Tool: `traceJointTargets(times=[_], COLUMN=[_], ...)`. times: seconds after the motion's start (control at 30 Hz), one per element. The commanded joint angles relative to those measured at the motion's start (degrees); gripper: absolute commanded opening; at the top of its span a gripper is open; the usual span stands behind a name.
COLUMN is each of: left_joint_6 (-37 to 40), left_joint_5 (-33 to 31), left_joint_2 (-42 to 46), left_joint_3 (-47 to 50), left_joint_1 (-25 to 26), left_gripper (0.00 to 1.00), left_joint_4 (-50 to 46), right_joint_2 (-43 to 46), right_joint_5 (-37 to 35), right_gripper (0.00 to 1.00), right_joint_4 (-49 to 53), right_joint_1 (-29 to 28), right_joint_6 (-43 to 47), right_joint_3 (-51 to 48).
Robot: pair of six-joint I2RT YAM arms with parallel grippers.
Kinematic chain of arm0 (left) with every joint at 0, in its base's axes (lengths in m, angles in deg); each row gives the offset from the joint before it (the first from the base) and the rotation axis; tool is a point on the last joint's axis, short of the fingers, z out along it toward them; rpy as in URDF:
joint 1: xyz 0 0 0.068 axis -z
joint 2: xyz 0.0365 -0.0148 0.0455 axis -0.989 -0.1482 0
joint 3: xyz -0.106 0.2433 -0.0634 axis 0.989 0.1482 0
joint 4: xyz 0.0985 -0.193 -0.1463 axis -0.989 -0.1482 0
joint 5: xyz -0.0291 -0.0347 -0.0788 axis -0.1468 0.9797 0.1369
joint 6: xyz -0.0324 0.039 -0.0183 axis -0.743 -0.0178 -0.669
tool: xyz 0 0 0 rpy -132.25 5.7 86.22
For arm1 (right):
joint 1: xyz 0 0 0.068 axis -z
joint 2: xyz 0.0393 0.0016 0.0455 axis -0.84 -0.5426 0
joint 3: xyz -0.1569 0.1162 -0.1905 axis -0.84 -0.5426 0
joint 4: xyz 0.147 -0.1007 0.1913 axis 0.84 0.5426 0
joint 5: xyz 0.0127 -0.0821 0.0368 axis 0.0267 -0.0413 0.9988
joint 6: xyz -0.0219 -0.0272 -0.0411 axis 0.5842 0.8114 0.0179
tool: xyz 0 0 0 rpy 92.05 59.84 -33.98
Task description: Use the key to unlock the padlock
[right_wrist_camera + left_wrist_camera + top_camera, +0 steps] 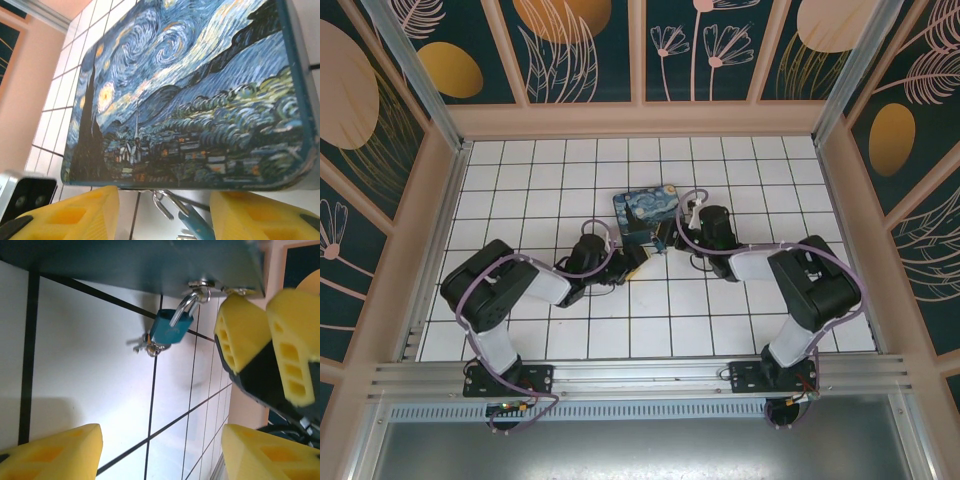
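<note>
On the white tiled counter [520,330], roughly in the middle, a flat box [645,208] with a swirly night-sky painting on the lid can be seen. Both arms are bent in toward its near edge.

In the left wrist view, the padlock [169,329] is hung by its silvery shackle [181,310] from a small metal latch [202,290] on the front of the box, with the blue body tilted. The key [147,346] is parked at the bottom end of that blue body, touching it, with a little ring attached. Whether it's fully seated in the keyhole can't be told, and whether the shackle has popped can't be made out either.

The left hand [161,437] is spread wide, its yellow pads kept well apart with nothing pinched between them. The padlock is framed out ahead of the gap.

The right hand [165,207] is held spread too, and nothing is gripped. In its own wrist view the shackle and a bit of blue body are seen past the gap between its pads. From the left wrist view its fingers [240,335] are placed just beside the padlock, not touching it.
</note>
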Motion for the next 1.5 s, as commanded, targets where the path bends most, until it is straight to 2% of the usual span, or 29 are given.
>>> traceJointTargets(times=[0.0, 0.17, 0.33, 0.43, 0.5, 0.57, 0.67, 0.83, 1.03, 1.23, 1.47], left_joint_6=[2.55, 6.42, 11.97, 16.85, 20.28, 23.09, 25.6, 26.49, 29.9, 30.06, 28.74], left_joint_5=[-1.24, -4.0, -9.03, -13.56, -17.78, -22.98, -27.58, -29.29, -36.09, -35.51, -30.72], left_joint_2=[4.73, 10.04, 14.64, 16.22, 16.71, 17.11, 17.21, 15.46, 15.44, 14.33, 11.13], left_joint_3=[0.83, -0.6, -4.29, -9.0, -12.31, -15.02, -16.85, -20.07, -20.17, -23.35, -27.25], left_joint_1=[0.06, -0.12, -0.79, -1.18, -1.32, -1.39, -1.92, -3.51, -3.71, -4.26, -5.07], left_gripper=[0.69, 0.8, 0.98, 0.98, 0.99, 0.98, 0.99, 0.98, 0.99, 0.98, 0.99], left_joint_4=[-3.18, -9.86, -19.09, -27.26, -32.44, -36.31, -36.89, -38.12, -36.87, -40.93, -44.49], right_joint_2=[-1.05, 2.64, 7.44, 8.62, 8.36, 7.49, 5.86, 2.99, -0.39, -3.11, -5.07], right_joint_5=[3.02, 3.99, 0.57, -1.79, -2.08, -1.98, -1.23, 1.0, 3.46, 4.91, 5.45], right_gripper=[0.51, 0.5, 0.47, 0.45, 0.38, 0.36, 0.36, 0.36, 0.37, 0.38, 0.38], right_joint_4=[-3.51, -3.95, 0.31, 4.46, 6.64, 8.66, 9.9, 9.09, 7.07, 6.37, 5.57], right_joint_1=[0.63, 0.63, 0.71, 0.72, 1.1, 1.57, 2.09, 2.35, 2.3, 2.1, 1.27], right_joint_6=[-1.35, -0.58, 3.66, 7.62, 9.49, 11.16, 13.27, 14.65, 15.15, 15.27, 15.04], right_joint_3=[2.58, -0.96, -4.73, -4.83, -4.32, -3.22, -2.04, -0.79, 0.25, 1.51, 2.53])
